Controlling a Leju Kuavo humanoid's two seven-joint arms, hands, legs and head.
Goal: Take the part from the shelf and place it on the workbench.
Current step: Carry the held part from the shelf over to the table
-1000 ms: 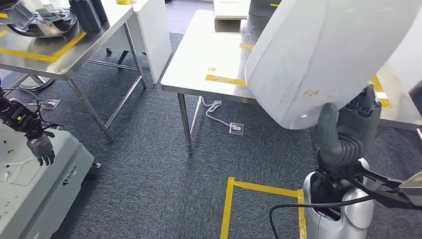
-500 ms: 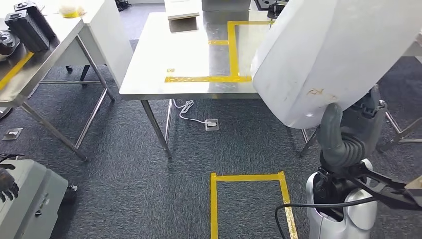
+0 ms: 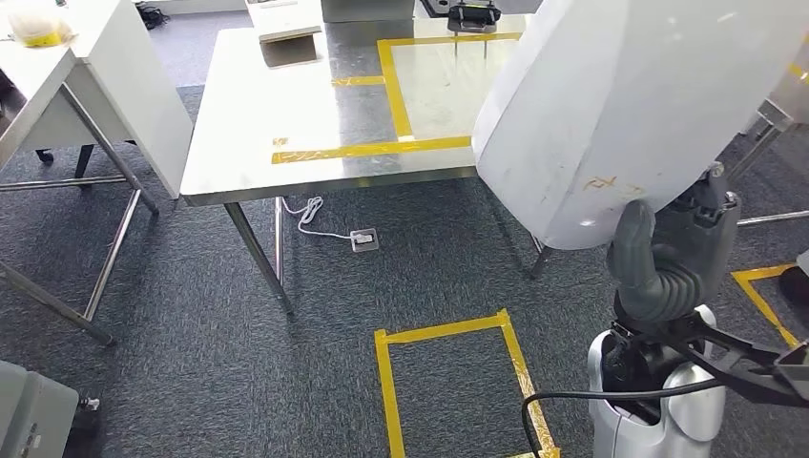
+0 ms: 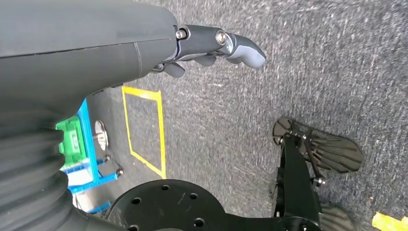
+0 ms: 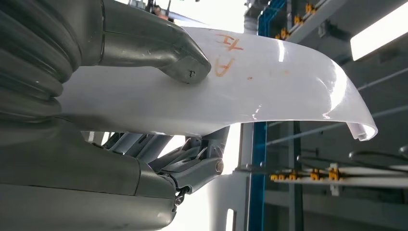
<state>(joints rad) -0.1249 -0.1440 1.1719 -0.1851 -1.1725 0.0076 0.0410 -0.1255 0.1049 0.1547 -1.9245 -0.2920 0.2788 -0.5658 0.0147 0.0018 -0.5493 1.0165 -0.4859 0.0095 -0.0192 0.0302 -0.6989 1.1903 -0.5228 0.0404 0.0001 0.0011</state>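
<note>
Head view: our right hand (image 3: pixel 668 253) clamps the white part (image 3: pixel 639 105) by its lower rim at frame right, thumb over. It looks stiff, glossy, bulky, likely slippery, so we'd keep hold of the rim. Workbench (image 3: pixel 315 124) upper centre, edge facing us. Left hand (image 4: pixel 211 45) holds nothing, fingers loosely curled.

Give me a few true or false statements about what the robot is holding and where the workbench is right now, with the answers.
1. The right hand holds a large white part. True.
2. The white part already lies on the steel workbench. False: it is held up in the air.
3. Yellow tape marks an area on the workbench. True.
4. The left hand grips a tool. False: it holds nothing.
5. The floor is bare wood. False: it is dark grey carpet.
</note>
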